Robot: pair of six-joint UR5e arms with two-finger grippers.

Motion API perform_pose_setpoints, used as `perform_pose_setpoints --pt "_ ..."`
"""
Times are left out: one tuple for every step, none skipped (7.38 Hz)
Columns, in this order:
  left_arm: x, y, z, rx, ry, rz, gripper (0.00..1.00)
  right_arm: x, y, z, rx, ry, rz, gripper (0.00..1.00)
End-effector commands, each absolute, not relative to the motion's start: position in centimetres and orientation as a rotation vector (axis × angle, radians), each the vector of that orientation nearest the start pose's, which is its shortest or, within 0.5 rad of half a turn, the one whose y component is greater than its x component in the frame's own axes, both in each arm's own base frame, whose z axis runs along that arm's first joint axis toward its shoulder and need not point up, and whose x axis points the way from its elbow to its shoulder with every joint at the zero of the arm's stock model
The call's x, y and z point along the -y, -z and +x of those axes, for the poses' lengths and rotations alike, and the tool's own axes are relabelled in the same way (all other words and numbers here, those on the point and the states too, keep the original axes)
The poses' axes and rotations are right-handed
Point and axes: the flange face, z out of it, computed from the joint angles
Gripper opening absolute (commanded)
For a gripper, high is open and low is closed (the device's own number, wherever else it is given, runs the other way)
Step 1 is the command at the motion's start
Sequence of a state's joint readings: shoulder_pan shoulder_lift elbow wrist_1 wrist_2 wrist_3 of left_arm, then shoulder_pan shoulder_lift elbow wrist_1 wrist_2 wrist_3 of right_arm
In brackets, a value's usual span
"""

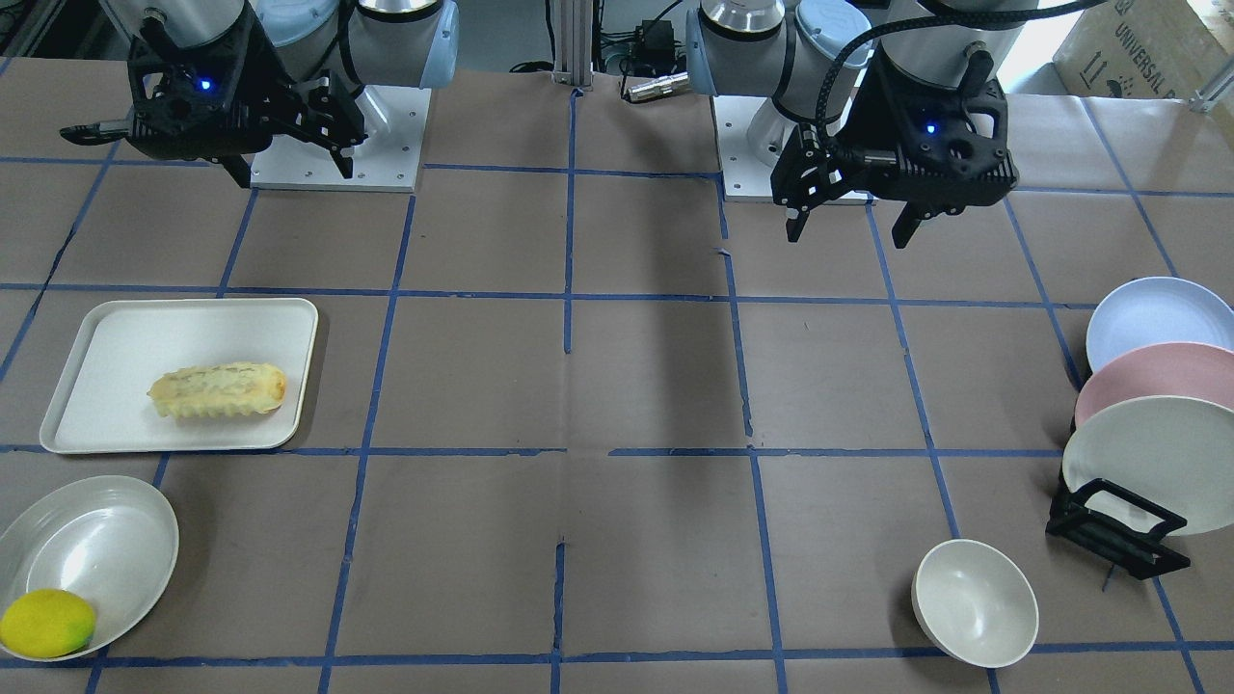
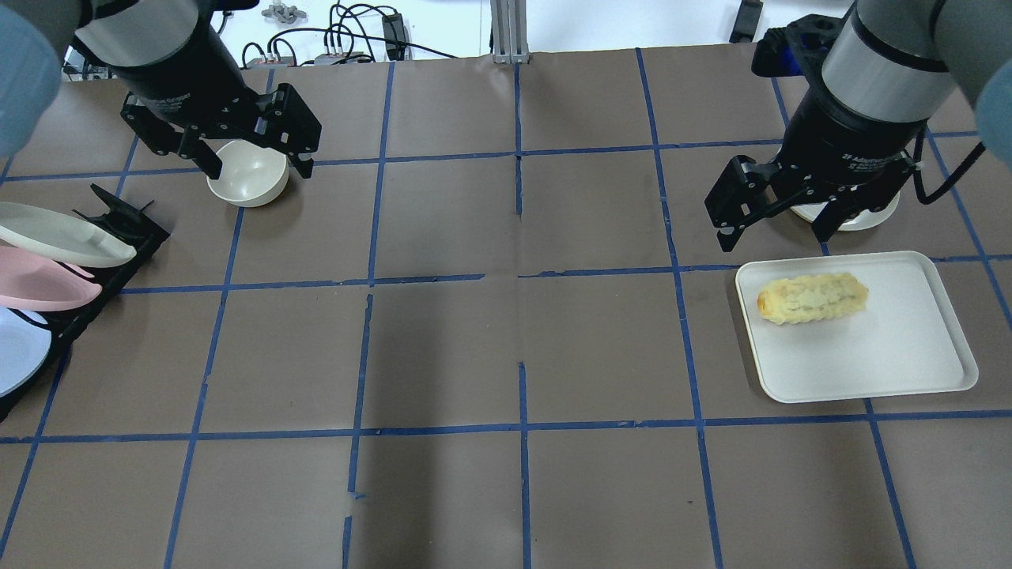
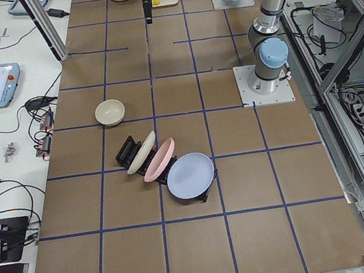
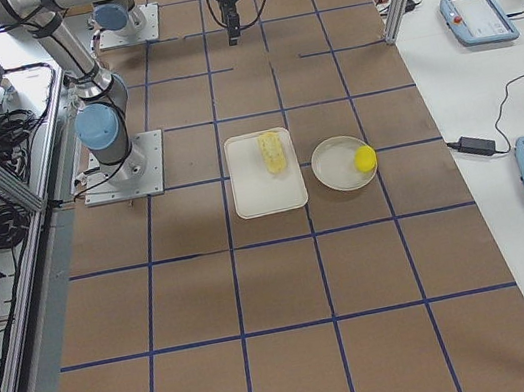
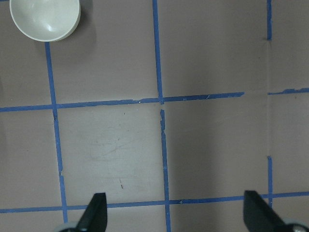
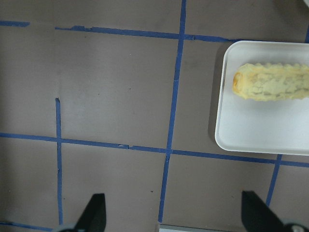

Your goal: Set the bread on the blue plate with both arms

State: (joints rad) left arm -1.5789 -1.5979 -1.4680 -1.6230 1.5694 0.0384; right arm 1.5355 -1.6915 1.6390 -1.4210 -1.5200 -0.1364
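The task looked barely begun: the left gripper (image 1: 850, 231) and right gripper (image 2: 775, 233) hung spread and empty, the bread (image 2: 812, 298) lay on the tray (image 2: 870, 363) at three o'clock overhead, and the blue plate (image 2: 17, 352) leaned racked near eight o'clock — probably the left arm's next fetch.

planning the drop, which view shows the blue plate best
Exterior left: the blue plate shows its whole face. Front-facing has it overlapped by the pink plate; overhead catches an edge sliver; the rest miss it.
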Motion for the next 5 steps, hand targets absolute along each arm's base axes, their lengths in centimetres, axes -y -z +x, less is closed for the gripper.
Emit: perform_pose_setpoints --pt "50.4 -52.4 -14.4 -3.136 0.029 0.089 1.0 43.4 -49.7 12.5 -3.073 -0.141 -0.154 1.0" --pt "50.4 -52.1 -14.3 -3.135 0.024 0.098 1.0 43.2 -49.8 12.5 -3.075 -0.137 -0.159 1.0" --pt "50.7 -51.8 -13.5 -3.133 0.012 0.084 1.0 43.2 -49.8 12.3 -3.078 -0.135 -0.153 1.0" --pt "50.7 -51.3 -13.3 -3.13 -0.022 0.084 1.0 43.2 -49.7 12.4 -3.076 -0.137 -0.157 1.0" --pt "50.2 -50.6 -13.0 -3.13 -0.051 0.075 1.0 43.2 -49.7 12.5 -3.076 -0.137 -0.162 1.0"
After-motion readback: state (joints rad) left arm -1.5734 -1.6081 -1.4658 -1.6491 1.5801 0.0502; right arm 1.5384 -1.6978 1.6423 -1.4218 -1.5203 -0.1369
